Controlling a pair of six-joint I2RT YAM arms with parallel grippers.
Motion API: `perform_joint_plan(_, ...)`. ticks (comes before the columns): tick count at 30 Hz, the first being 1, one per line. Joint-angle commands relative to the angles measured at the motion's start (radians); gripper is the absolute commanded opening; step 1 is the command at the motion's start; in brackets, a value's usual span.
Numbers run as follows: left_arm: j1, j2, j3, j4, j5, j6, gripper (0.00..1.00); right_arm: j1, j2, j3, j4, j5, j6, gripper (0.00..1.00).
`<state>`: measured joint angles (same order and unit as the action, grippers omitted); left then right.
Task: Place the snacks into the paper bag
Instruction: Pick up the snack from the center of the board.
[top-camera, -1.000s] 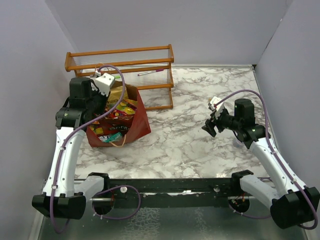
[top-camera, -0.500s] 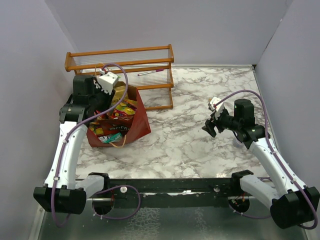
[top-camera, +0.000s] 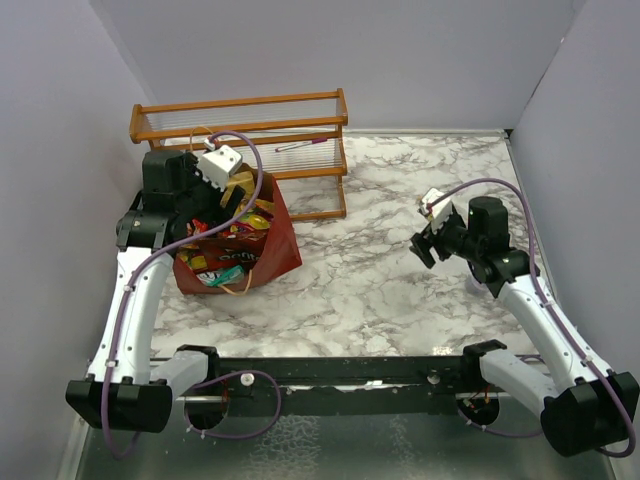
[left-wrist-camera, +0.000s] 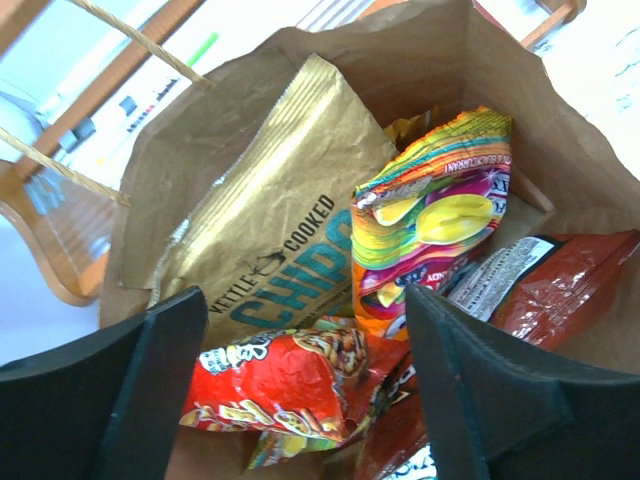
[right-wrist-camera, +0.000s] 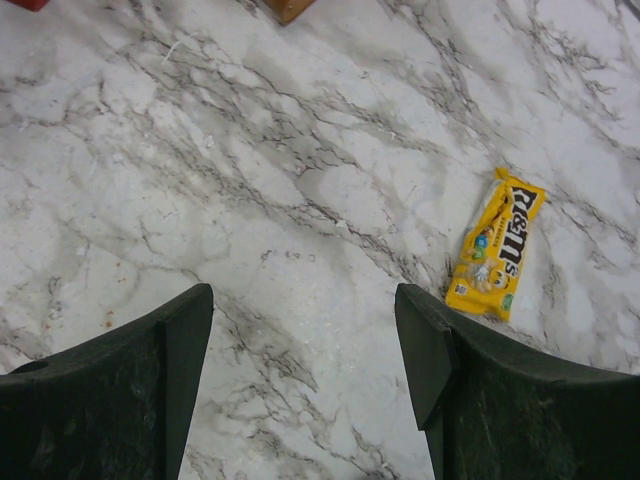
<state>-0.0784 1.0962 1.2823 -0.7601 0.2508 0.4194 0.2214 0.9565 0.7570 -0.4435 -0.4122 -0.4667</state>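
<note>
The dark red paper bag (top-camera: 282, 245) stands open at the left of the table, in front of the rack. My left gripper (top-camera: 232, 200) hangs over its mouth, open, with nothing between the fingers (left-wrist-camera: 130, 390). Directly beneath the gripper (left-wrist-camera: 305, 325) a small red packet (left-wrist-camera: 290, 385) lies loose on the pile. Around it are a tan-and-teal chip bag (left-wrist-camera: 270, 230), an orange packet (left-wrist-camera: 430, 220) and a red foil bag (left-wrist-camera: 560, 290), all within the tan bag wall (left-wrist-camera: 400, 60). My right gripper (top-camera: 425, 245) (right-wrist-camera: 302, 300) is open above bare marble. A yellow M&M's packet (right-wrist-camera: 497, 245) lies just right of it.
A wooden slatted rack (top-camera: 300, 100) stands at the back left, right behind the bag, with a thin purple-and-green item (top-camera: 297, 146) on its shelf. Grey walls close in the marble table (top-camera: 380, 290) on the left, back and right.
My left gripper has opened over the bag and the small red packet now lies loose inside. The left wrist shifted slightly. The right arm edged slightly up and to the right, its jaws unchanged.
</note>
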Motion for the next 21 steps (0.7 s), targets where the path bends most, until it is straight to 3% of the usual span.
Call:
perform_joint_plan(1, 0.006, -0.044, 0.019, 0.075, -0.005, 0.068, 0.88, 0.004, 0.024, -0.002, 0.098, 0.209, 0.05, 0.75)
perform_joint_plan(3, 0.005, -0.048, 0.021, 0.087, -0.005, 0.083, 0.95, 0.004, 0.065, 0.012, 0.113, 0.297, 0.054, 0.76)
perform_joint_plan(9, 0.005, -0.053, 0.02, 0.104, 0.016, 0.079, 0.98, 0.0, 0.27, 0.064, 0.172, 0.476, 0.013, 0.76)
perform_joint_plan(21, 0.005, -0.078, 0.022, 0.077, 0.033, 0.106, 0.99, -0.073, 0.577, 0.241, 0.189, 0.437, -0.036, 0.82)
